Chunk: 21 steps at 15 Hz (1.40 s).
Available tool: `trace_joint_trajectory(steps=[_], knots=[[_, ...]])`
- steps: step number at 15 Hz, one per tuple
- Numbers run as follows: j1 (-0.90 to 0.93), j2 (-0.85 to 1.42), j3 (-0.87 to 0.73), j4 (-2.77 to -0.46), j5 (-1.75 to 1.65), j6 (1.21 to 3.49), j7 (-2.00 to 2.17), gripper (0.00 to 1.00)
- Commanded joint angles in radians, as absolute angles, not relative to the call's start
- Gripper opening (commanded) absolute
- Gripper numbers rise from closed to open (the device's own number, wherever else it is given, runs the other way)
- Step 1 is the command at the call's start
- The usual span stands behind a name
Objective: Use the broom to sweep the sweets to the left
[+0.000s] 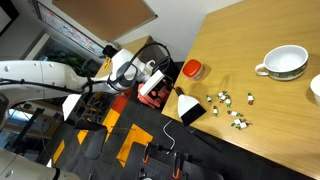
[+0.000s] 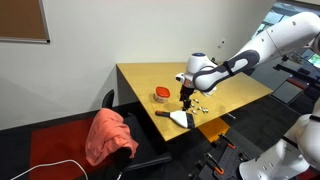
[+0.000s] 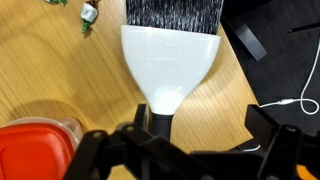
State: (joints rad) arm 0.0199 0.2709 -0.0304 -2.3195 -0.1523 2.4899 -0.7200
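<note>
- The gripper (image 3: 172, 138) is seen wide open, above the handle of the broom (image 3: 168, 60), nothing clasped
- The sweets (image 1: 232, 108) are scattered near the bristles

in the wrist view the top edge is cutting off the bristle tips of the broom (image 3: 168, 60), and its handle is sinking behind the blurred gripper (image 3: 185, 128), so whether the jaws are touching it is not showing. the red dish (image 3: 35, 150) beside the handle is being cropped at the corner. in an exterior view the sweets (image 2: 203, 107) near the bristles are looking too small to count.
</note>
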Motion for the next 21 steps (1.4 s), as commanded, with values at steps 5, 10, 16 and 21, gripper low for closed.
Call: trace_joint_trajectory(steps=[5, 10, 16, 21], knots=[[0.005, 0.358, 0.005, -2.23, -0.173, 2.411, -0.67, 1.0], [0.041, 0.466, 0.005, -2.116, -0.254, 2.339, -0.546, 1.0], [0.07, 0.574, -0.001, -2.034, -0.381, 2.354, -0.425, 1.0], [0.061, 0.627, -0.002, -2.012, -0.418, 2.419, -0.407, 1.0]])
